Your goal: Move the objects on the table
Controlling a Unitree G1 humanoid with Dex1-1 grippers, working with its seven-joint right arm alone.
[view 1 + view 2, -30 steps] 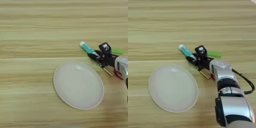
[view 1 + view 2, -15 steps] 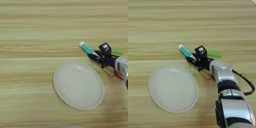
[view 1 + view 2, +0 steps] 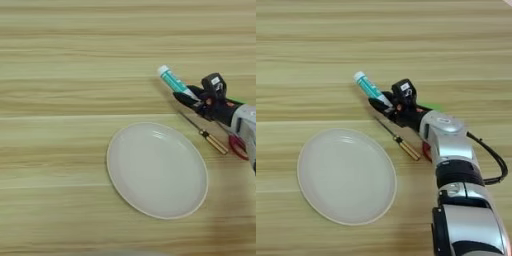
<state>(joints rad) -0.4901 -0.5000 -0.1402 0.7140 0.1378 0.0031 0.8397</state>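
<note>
My right gripper (image 3: 390,97) is shut on the lower end of the white tube with the teal label (image 3: 368,86). The tube's white cap points up-left, away from the arm. The tube (image 3: 172,80) looks raised a little off the table (image 3: 60,60). Just below the gripper lies the thin screwdriver, its amber-yellow handle (image 3: 407,149) pointing down-right. Its handle (image 3: 215,143) is close to the plate's right rim. Only a sliver of the bright-green block (image 3: 432,106) shows behind the gripper.
A large white round plate (image 3: 125,165) sits on the table below and left of the gripper, with nothing on it. A red scissors handle lies on the table under my arm, and a black cable (image 3: 491,155) runs along my silver forearm.
The gripper and the tube have shifted up the picture, away from the plate, in the last half second. More of the screwdriver shows now. The plate has not moved.
</note>
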